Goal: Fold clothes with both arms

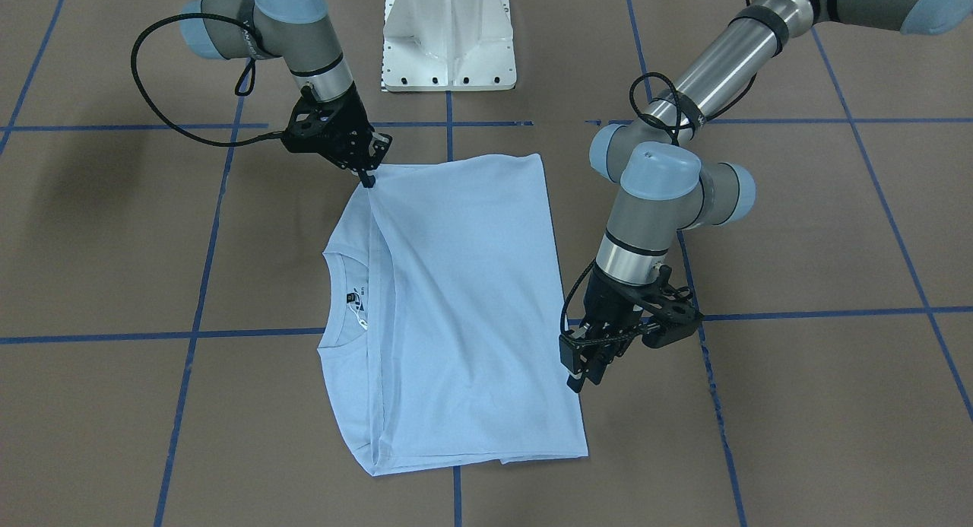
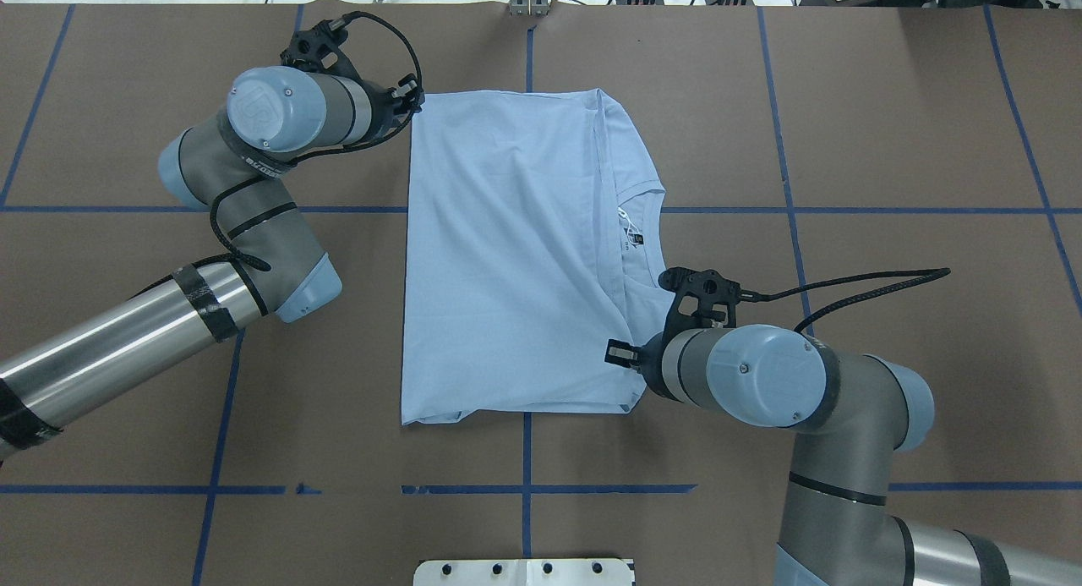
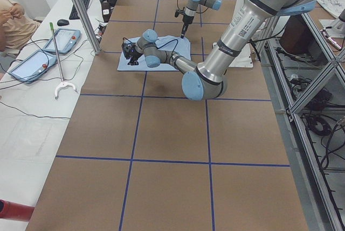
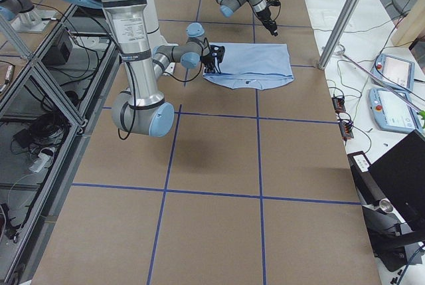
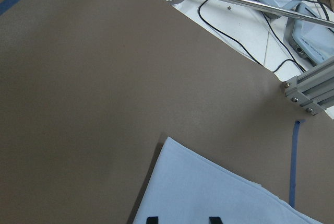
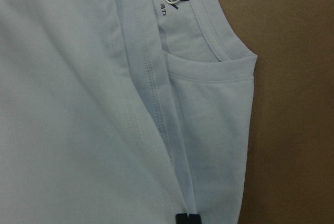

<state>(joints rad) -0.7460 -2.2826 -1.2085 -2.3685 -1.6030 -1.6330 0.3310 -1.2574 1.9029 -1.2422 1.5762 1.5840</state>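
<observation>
Right black two-finger gripper (image 2: 619, 352) pinches the light blue T-shirt (image 2: 507, 256) at 5 o'clock (overhead view). Left black two-finger gripper (image 2: 412, 102), jaws spread, sits at 11 o'clock.

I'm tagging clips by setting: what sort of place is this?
Probably a robotics lab workcell: two grey metal robot arms over a brown table taped with a blue grid, silver aluminium frame struts, and grey touchscreen pendants on a white side bench.

A brown bench (image 1: 821, 230) gridded with blue tape (image 1: 251, 333) carries a folded light blue T-shirt (image 1: 471, 299). The shirt lies between the left end effector (image 1: 584, 379) and the right end effector (image 1: 368, 180). A white base plate (image 1: 448, 55) sits behind the right one.
</observation>
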